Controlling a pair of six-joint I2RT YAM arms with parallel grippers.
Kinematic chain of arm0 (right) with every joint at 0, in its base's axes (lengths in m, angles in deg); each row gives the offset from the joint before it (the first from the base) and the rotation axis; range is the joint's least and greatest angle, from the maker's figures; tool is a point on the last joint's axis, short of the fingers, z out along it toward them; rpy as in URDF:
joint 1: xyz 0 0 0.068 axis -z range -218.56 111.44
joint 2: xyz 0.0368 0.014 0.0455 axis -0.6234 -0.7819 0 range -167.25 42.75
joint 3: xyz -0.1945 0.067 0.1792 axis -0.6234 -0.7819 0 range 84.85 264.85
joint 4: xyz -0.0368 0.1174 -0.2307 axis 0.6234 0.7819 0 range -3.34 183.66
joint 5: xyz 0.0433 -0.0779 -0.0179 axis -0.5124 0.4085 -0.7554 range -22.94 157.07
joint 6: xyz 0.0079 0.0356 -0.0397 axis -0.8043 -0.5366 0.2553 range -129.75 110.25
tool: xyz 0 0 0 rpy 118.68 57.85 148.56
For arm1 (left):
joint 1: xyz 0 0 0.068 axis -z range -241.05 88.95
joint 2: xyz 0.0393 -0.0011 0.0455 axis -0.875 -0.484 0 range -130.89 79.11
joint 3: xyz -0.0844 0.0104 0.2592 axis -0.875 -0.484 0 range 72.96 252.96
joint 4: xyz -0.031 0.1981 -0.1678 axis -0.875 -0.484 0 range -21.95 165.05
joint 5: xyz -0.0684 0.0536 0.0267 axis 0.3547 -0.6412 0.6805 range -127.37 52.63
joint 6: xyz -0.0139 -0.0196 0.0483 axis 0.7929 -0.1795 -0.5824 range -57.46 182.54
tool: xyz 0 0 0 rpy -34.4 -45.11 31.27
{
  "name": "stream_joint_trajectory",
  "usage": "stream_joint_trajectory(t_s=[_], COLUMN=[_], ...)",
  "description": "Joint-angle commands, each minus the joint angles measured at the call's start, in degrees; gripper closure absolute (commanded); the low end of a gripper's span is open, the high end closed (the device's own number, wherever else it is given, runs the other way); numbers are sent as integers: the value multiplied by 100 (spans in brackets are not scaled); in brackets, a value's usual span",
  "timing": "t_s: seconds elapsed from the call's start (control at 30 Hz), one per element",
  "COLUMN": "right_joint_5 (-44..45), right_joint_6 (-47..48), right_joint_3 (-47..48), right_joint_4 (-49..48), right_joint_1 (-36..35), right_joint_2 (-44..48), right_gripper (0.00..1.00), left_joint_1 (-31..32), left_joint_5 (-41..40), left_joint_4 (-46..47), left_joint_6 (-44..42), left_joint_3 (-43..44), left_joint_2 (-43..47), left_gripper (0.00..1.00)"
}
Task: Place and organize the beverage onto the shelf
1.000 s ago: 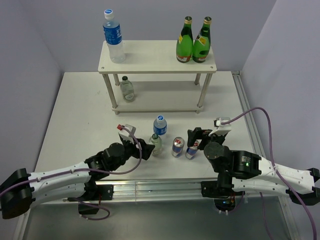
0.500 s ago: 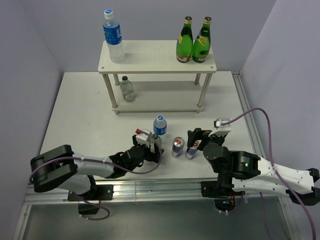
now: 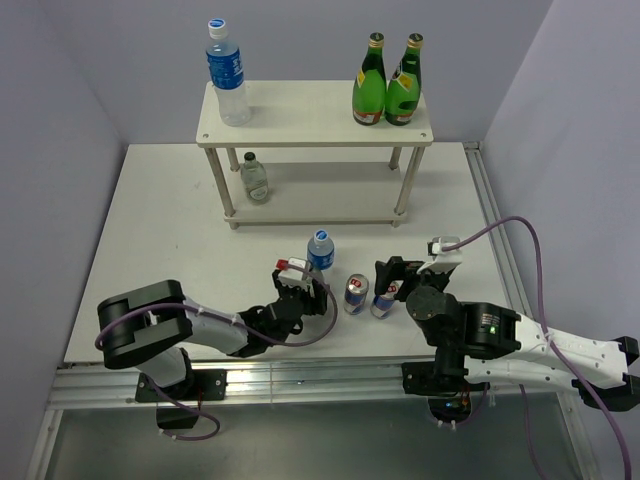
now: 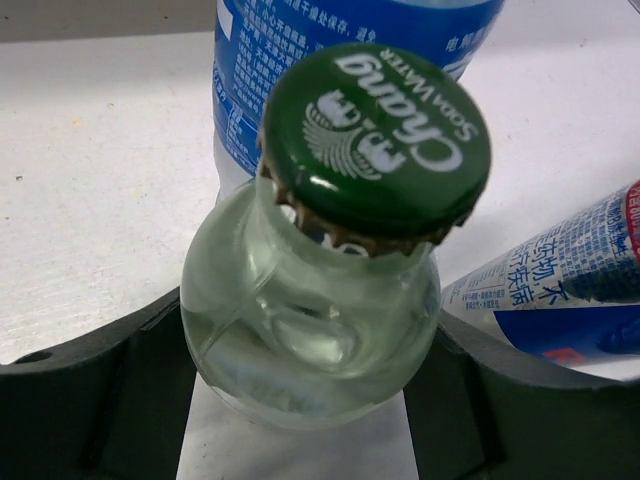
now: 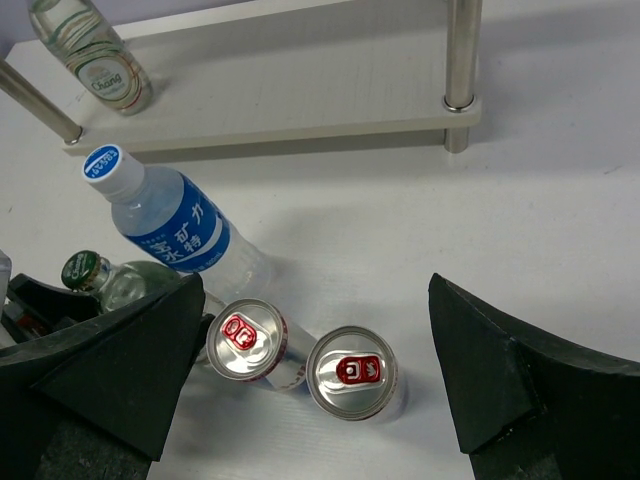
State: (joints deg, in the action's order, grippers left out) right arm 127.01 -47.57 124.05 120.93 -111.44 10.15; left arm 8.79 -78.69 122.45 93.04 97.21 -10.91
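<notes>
Left end effector (image 4: 310,395) pinches a rounded clear-glass bottle (image 4: 300,330) with a crimped green metal cap (image 4: 375,135).

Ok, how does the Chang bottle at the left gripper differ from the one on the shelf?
The front Chang bottle stands on the table; the shelved Chang bottle stands on the lower board of the shelf. The left gripper clasps the front one; the shelved one is untouched. A blue-labelled water bottle stands just behind the front one; the shelved one stands alone on its board. Both are small, clear and upright.
</notes>
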Motion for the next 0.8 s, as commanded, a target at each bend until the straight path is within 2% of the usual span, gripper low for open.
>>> stream_joint_trajectory(t_s=[0.0, 0.03, 0.07, 0.1, 0.23, 0.37, 0.47, 0.6, 0.77], right_joint_5=[167, 167, 167, 167, 167, 149, 141, 123, 114], right_joint_6=[-23, -32, -41, -32, -67, -58, -15, 29, 56], right_joint_3=[-44, -44, -44, -44, -9, -35, -35, -27, -53], right_joint_4=[-130, -121, -121, -113, -69, -95, -130, -183, -218], right_joint_1=[-51, -51, -51, -42, -42, -51, -51, -51, -51], right_joint_2=[43, 34, 34, 34, 34, 43, 34, 17, 26], right_gripper=[0, 0, 0, 0, 0, 0, 0, 0, 0], left_joint_1=[56, 90, 108, 134, 345, 363, 197, -514, -1727], left_joint_5=[-297, -315, -359, -464, -972, -1597, -1547, -1011, -202], left_joint_4=[201, 156, 78, -106, -835, -1899, -2191, -2094, -1296], left_joint_6=[43, 44, 52, 105, 184, 360, -60, -535, -1133], left_joint_3=[220, 238, 247, 273, 256, 317, 352, 492, 835], left_joint_2=[-86, -69, -25, 19, 493, 1477, 2013, 2243, 1691], left_gripper=[68, 79, 98, 100, 100, 100, 100, 100, 100])
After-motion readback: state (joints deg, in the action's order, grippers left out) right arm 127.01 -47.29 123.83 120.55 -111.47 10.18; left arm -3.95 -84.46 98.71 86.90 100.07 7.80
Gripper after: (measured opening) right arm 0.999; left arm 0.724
